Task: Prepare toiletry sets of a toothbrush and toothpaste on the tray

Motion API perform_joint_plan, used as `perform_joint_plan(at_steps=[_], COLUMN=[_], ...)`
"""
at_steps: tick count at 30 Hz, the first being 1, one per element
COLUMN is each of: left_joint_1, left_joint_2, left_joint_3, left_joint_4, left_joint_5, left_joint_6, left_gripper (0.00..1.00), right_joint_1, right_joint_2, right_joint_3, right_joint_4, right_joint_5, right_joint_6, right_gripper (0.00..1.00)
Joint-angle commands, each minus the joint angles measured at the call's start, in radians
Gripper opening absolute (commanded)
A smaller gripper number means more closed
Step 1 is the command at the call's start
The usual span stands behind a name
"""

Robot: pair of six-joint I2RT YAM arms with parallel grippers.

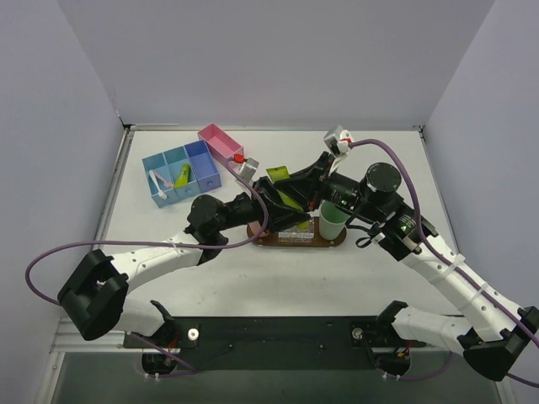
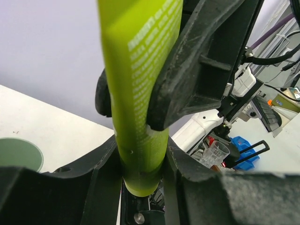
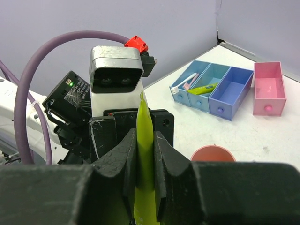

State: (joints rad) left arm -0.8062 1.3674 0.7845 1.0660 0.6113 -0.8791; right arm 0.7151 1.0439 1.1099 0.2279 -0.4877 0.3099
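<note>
Handover in mid-air, we judge. The toothpaste [image 2: 136, 70] hangs above the tray [image 1: 261, 238], at about 12 o'clock from the tray's middle in the top view, between both hands and not yet on the board. The right gripper [image 3: 144, 140] is clamped on its flat sides, the tube edge-on and sticking up toward 12 o'clock in the right wrist view. The left gripper [image 2: 142, 159] comes in from 8 o'clock, and its fingers [image 2: 101, 183] sit against both sides of the tube's lower, rounded part, so we read it as gripping too. In the top view the long axis runs roughly 11 to 5, and both hands are equally near. The coming move likely turns on one hand letting go, then going down toward 6 o'clock to the board. A green cup [image 1: 331, 220] stands at the tray's 3 o'clock end. A salmon cup [image 3: 213, 153] shows in the right wrist view. The blue bins [image 1: 202, 160] lie at 10 o'clock from the tray. Their leftmost compartment holds a toothbrush [image 3: 183, 81], and the middle one holds a second tube [image 3: 205, 87]. A pink bin [image 3: 268, 86] sits just beside them at 1 o'clock.
</note>
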Motion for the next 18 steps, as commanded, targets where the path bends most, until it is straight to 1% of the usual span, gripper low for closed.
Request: perform_joint_plan(at_steps=[1, 2, 3, 5, 7, 8, 9, 10, 11, 12, 13, 14, 15, 16, 17, 18], left_joint_1=[-0.004, -0.002, -0.002, 0.001, 0.004, 0.005, 0.01, 0.01, 0.015, 0.018, 0.021, 0.028, 0.03, 0.035, 0.036, 0.038], left_joint_2=[-0.005, -0.01, -0.011, -0.027, -0.036, -0.042, -0.044, -0.047, -0.053, -0.059, -0.067, -0.085, -0.094, -0.1, -0.105, -0.105], left_joint_3=[0.05, 0.053, 0.058, 0.064, 0.068, 0.081, 0.087, 0.096, 0.104, 0.119, 0.125, 0.131, 0.15, 0.16, 0.173, 0.185], left_joint_4=[0.025, -0.012, -0.032, -0.11, -0.168, -0.234, -0.27, -0.306, -0.392, -0.438, -0.489, -0.602, -0.662, -0.722, -0.824, -0.871], left_joint_5=[0.016, 0.024, 0.047, 0.071, 0.123, 0.143, 0.195, 0.221, 0.246, 0.29, 0.306, 0.317, 0.329, 0.335, 0.349, 0.378], left_joint_6=[0.012, 0.031, 0.041, 0.089, 0.132, 0.175, 0.193, 0.215, 0.262, 0.291, 0.322, 0.398, 0.44, 0.481, 0.559, 0.595], left_gripper=[0.26, 0.25, 0.24, 0.22, 0.21, 0.19, 0.19, 0.18, 0.17, 0.17, 0.16, 0.15, 0.15, 0.14, 0.15, 0.15], right_joint_1=[0.006, 0.006, 0.004, 0.001, -0.011, -0.017, -0.029, -0.034, -0.039, -0.046, -0.057, -0.06, -0.062, -0.063, -0.063, -0.063], right_joint_2=[-0.041, -0.042, -0.044, -0.05, -0.053, -0.05, -0.047, -0.039, -0.038, -0.038, -0.033, -0.031, -0.03, -0.024, -0.019, -0.01], right_joint_3=[0.028, 0.033, 0.039, 0.056, 0.071, 0.094, 0.109, 0.125, 0.142, 0.172, 0.188, 0.202, 0.224, 0.232, 0.243, 0.257], right_joint_4=[-0.001, -0.021, -0.059, -0.097, -0.154, -0.173, -0.223, -0.261, -0.291, -0.35, -0.379, -0.412, -0.476, -0.505, -0.534, -0.592], right_joint_5=[0.049, 0.06, 0.07, 0.107, 0.129, 0.129, 0.123, 0.121, 0.12, 0.118, 0.12, 0.141, 0.153, 0.158, 0.14, 0.121], right_joint_6=[-0.034, -0.044, -0.051, -0.067, -0.074, -0.074, -0.083, -0.087, -0.089, -0.098, -0.103, -0.106, -0.107, -0.111, -0.115, -0.12], right_gripper=[0.14, 0.17, 0.23, 0.27, 0.34, 0.36, 0.4, 0.41, 0.42, 0.44, 0.45, 0.46, 0.47, 0.48, 0.5, 0.5])
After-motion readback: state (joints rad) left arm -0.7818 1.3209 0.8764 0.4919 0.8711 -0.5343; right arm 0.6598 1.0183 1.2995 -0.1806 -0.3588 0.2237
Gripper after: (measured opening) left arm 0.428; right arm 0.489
